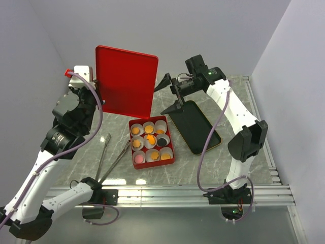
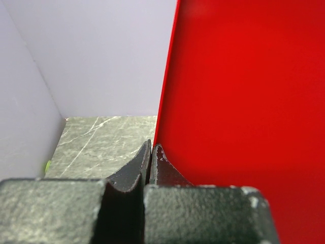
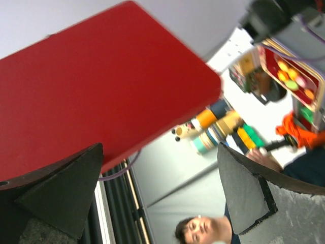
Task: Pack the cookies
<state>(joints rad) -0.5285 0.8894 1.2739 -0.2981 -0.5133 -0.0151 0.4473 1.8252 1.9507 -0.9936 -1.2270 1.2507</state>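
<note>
Awaiting closure: cookies (image 1: 149,129) seated in box (image 1: 154,165), lid (image 1: 126,84) pinched upright by left pincer (image 2: 151,152), right pincer (image 1: 169,95) agape beside it, lidding outstanding.

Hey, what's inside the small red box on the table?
Nine white paper cups, most holding orange cookies, one a pink cookie. What lies beneath the cups is covered.

A grey-green marbled worktop (image 1: 183,173) spreads beneath the left end effector (image 2: 152,148). Plain pale lilac walls (image 1: 203,30) rise ahead of it and to its left, meeting in a corner. Silver aluminium rails (image 1: 177,195) edge the worktop well behind the right end effector (image 1: 170,95) and along its right. Soft, even light. Beyond that end effector's fingers, the wrist view shows blurred coloured tape rolls (image 3: 223,127).
</note>
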